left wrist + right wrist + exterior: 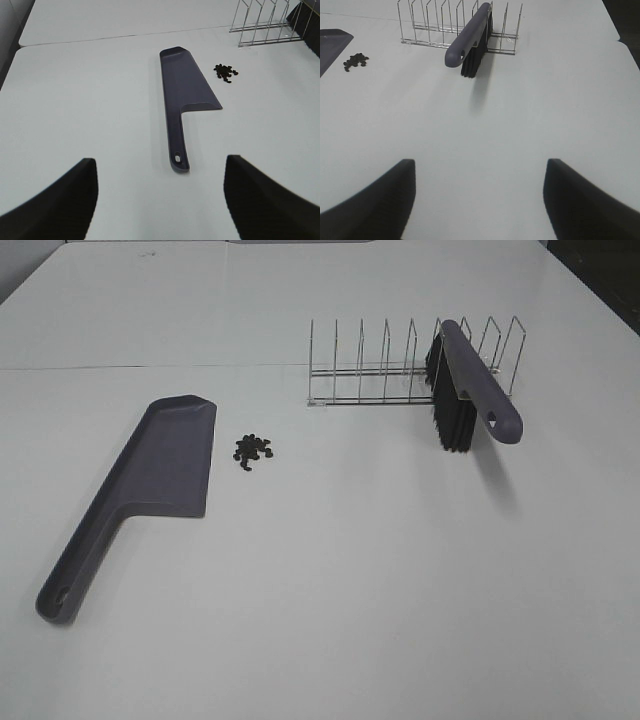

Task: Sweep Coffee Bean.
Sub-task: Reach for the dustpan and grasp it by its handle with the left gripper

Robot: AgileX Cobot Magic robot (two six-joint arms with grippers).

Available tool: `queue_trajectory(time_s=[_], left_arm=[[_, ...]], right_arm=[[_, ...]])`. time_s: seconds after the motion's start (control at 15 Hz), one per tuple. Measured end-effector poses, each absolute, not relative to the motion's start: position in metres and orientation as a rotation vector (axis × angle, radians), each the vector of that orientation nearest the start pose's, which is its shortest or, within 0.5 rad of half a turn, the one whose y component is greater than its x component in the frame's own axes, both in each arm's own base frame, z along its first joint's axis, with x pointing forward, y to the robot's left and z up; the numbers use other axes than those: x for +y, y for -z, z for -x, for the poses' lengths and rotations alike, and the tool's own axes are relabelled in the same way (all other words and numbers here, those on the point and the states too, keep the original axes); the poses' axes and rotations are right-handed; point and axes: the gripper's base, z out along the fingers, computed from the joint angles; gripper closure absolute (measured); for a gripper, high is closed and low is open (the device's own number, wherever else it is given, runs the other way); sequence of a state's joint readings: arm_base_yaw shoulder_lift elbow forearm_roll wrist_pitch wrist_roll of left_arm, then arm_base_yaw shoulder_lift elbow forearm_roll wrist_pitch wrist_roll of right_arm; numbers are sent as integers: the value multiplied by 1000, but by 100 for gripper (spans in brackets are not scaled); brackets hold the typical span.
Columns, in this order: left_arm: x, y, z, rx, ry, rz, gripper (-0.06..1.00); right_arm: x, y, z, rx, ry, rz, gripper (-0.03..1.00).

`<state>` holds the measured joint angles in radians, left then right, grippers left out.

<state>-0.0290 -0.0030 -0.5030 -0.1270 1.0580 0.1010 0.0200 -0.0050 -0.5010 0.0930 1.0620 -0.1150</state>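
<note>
- From the high camera, we see the coffee beans (253,450) in one small heap on the white table (350,610). They lie just beside the long edge of the grey-purple dustpan (170,455) without touching it.
- The brush (470,380) leans tilted in the wire rack (365,365), bristles down and well apart from the heap. Neither arm shows in this view.
- We judge the task not yet begun. No bean lies in the pan and neither tool is held, so taking up brush and pan and sweeping the heap in are all left.
- At the left wrist, the left gripper (159,165) has its fingers spread wide with nothing between them. It hangs over bare table, near the dustpan's handle end but not touching it.
- From that camera the beans lie beside the pan's blade, between it and the rack. Only a corner of the rack is in frame, and both fingers are cut off by the picture's edge.
- At the right wrist, the right gripper (479,165) is likewise wide and empty, facing the brush, whose handle end points toward it.
- From there the beans sit well apart from the brush, near a cut-off corner of the dustpan.
- We cannot count the beans, and cannot tell whether the bristle tips touch the table.
</note>
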Motion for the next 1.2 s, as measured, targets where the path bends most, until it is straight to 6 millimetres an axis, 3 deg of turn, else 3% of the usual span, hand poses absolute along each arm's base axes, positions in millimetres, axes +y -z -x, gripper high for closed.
queue_trajectory(time_s=[1.2], left_arm=[[-10,-279,6,2026,106,-138,27]], right_arm=[[7,-278,6,2032,-52,142,33]])
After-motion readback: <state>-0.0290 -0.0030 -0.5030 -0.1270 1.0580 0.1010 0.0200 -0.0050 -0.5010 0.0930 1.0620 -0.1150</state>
